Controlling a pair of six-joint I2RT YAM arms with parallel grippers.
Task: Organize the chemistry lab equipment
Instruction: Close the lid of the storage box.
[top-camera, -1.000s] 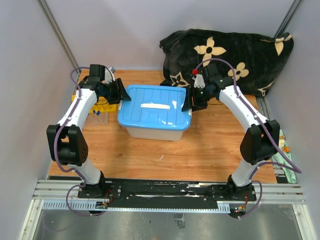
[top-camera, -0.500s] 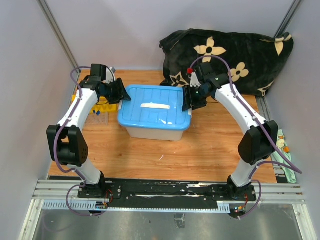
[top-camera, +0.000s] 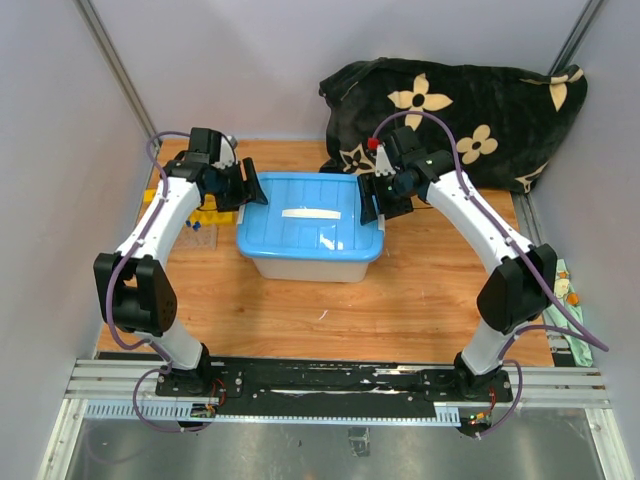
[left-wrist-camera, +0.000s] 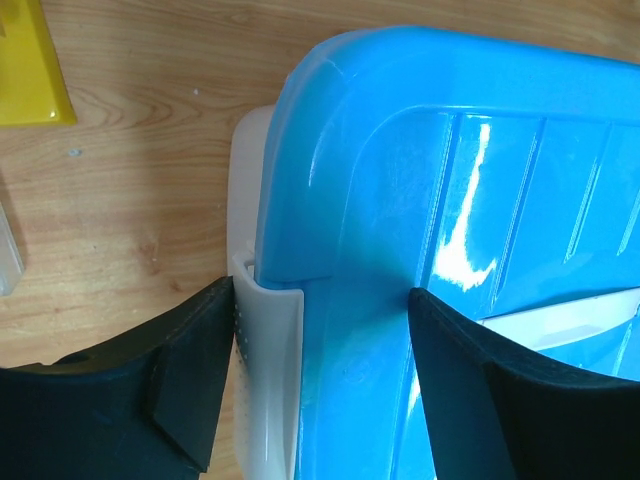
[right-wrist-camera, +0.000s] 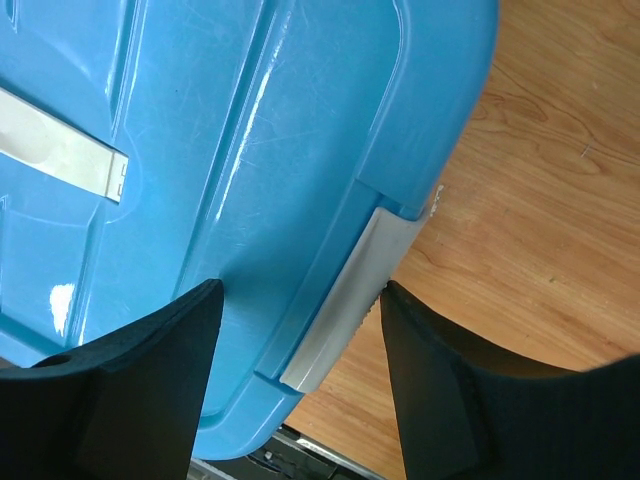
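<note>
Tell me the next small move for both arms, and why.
Probably open both tools wider and back them away from the ends of the blue lid, leaving it on the tub. The left tool and right tool stand open, each straddling a white clip at opposite ends of that lid, which sits shut on the tub.

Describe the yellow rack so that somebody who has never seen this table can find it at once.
Find the white tub with the blue lid in the middle of the wooden table. Just left of it, partly hidden under the left arm, lies the yellow rack. It is the only bright yellow thing; the tub beside it is blue and white.
</note>
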